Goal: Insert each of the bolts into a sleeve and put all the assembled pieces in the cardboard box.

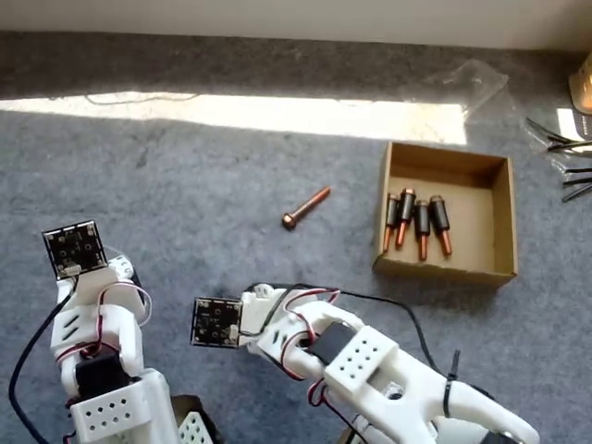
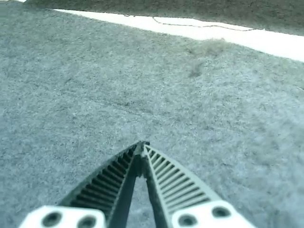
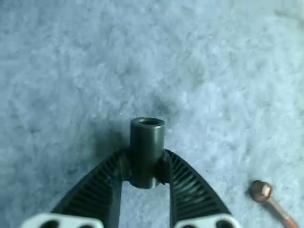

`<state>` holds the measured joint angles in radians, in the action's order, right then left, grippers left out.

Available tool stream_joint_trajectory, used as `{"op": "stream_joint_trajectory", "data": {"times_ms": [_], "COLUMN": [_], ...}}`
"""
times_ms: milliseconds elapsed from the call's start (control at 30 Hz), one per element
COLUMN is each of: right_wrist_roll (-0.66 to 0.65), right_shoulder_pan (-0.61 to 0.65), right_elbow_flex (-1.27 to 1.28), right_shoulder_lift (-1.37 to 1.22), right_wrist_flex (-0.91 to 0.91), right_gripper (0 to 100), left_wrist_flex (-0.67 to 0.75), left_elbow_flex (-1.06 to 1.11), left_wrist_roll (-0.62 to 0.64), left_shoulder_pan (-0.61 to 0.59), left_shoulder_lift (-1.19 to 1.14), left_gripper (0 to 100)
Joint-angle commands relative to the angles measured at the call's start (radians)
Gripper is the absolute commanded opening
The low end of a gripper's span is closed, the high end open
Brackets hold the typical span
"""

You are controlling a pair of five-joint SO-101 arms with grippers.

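Note:
A copper bolt lies loose on the grey carpet, left of the cardboard box; its hex head also appears in the right wrist view, bolt. Several assembled bolt-and-sleeve pieces lie side by side inside the box. My right gripper is shut on a black sleeve, held with its open end pointing away from the wrist, just above the carpet. My left gripper is shut with nothing in it, over bare carpet. In the high view both arms sit near the front edge, left arm, right arm.
A bright sunlit strip crosses the carpet behind the work area. A clear plastic bag lies at the back right, and dark cable ties lie right of the box. A thin wire runs along the back left.

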<state>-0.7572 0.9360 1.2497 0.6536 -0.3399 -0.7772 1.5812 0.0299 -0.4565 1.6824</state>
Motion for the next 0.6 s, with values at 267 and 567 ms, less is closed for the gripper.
{"op": "stream_joint_trajectory", "data": {"times_ms": [267, 567], "right_wrist_roll": [0.014, 0.015], "right_shoulder_pan": [0.005, 0.005], "right_elbow_flex": [-0.180, -0.278], "right_shoulder_lift": [-0.389, -0.555], "right_wrist_flex": [0.194, 0.193], "right_gripper": [0.6, 6.5], "left_wrist_flex": [0.026, 0.026], "left_elbow_flex": [-0.002, -0.002], "left_wrist_roll": [-0.008, -0.008], "left_shoulder_pan": [-0.016, -0.018], "left_shoulder_lift": [0.018, 0.018], "left_gripper": [1, 1]}}
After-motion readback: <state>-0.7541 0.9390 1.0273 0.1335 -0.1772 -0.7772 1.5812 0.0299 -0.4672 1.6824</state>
